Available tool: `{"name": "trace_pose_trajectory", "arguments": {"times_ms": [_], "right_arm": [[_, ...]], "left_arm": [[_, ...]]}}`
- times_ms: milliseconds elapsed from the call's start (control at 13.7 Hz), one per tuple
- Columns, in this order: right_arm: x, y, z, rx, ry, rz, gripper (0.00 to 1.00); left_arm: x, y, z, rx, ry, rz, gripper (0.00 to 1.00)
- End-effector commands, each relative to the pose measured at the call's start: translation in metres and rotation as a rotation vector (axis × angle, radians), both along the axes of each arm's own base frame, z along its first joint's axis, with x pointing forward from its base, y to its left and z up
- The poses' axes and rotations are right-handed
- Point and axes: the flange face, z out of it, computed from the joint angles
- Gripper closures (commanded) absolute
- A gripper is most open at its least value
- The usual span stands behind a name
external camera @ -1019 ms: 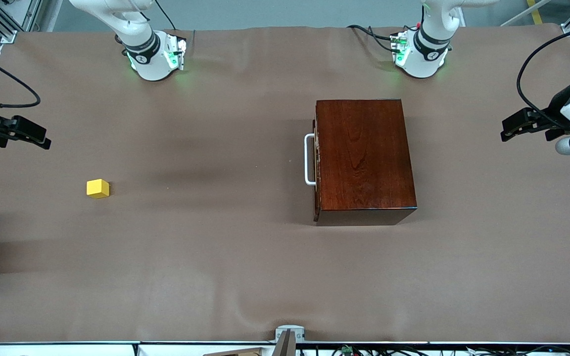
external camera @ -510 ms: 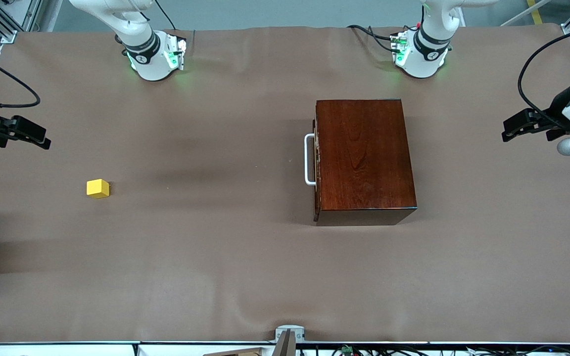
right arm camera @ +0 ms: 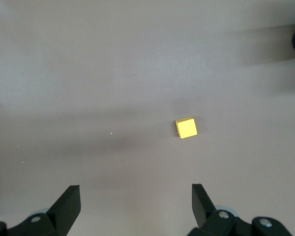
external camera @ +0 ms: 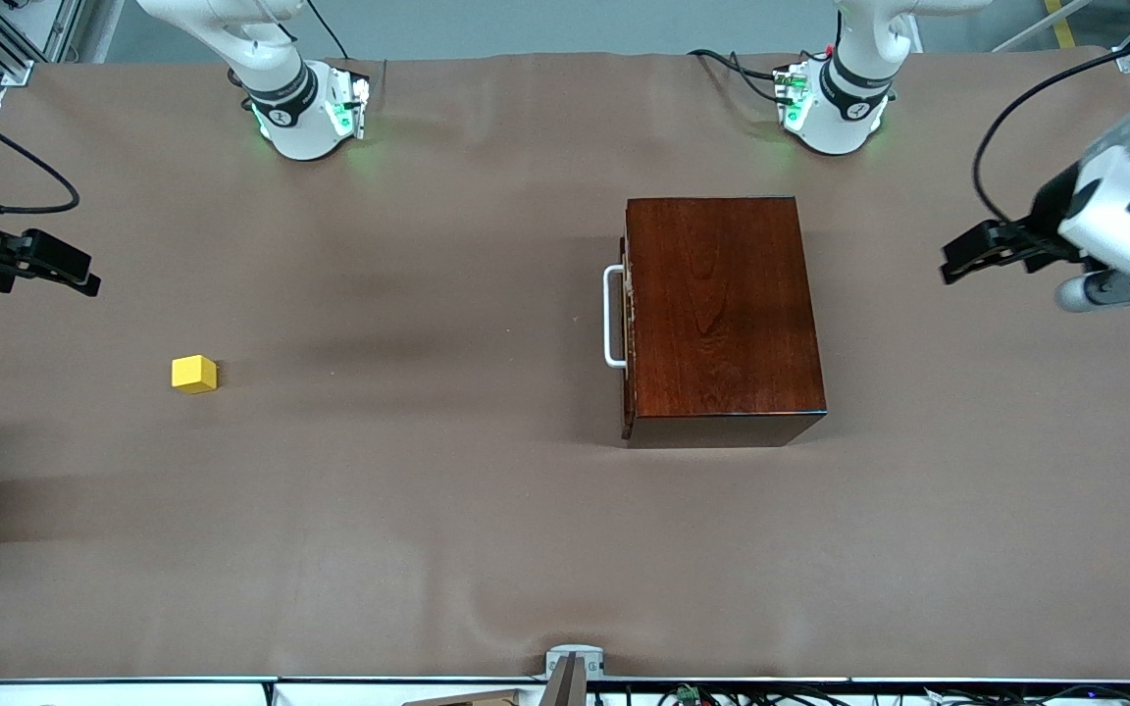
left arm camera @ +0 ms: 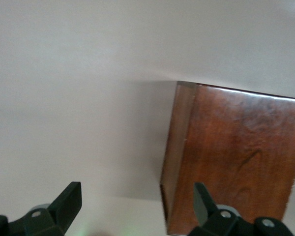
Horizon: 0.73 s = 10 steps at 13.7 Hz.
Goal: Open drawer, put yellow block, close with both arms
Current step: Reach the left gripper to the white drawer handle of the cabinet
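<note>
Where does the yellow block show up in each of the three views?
Front view: the yellow block sits on the brown table cover toward the right arm's end, away from the wooden box.
Left wrist view: not in it; only the wooden box and table cover show.
Right wrist view: the block lies on the cover ahead of the open right end effector.
Shared landmark: the brown table cover.

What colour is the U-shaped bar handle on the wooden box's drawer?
White: the U-shaped bar handle stands out against the dark mahogany wooden box, clearest in the front view.
</note>
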Motion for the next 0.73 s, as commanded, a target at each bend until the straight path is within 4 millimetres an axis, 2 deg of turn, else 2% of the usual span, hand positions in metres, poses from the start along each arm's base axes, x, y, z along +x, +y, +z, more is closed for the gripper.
{"name": "trace_pose_trajectory", "arguments": {"times_ms": [0,218,655], "right_arm": [[0.002,-0.002,0.004,0.01,-0.003,0.008,0.0],[0.002,-0.002,0.004,0.01,-0.003,0.008,0.0],[0.002,-0.002,0.004,0.01,-0.001,0.008,0.0]], "left_arm": [[0.018,-0.047,-0.01,-0.016,0.021,0.059,0.0],[0.025,-0.105,-0.029,-0.005,0.042,0.121,0.0],[0.015,-0.196,-0.048,-0.034,-0.021,0.153,0.0]]}}
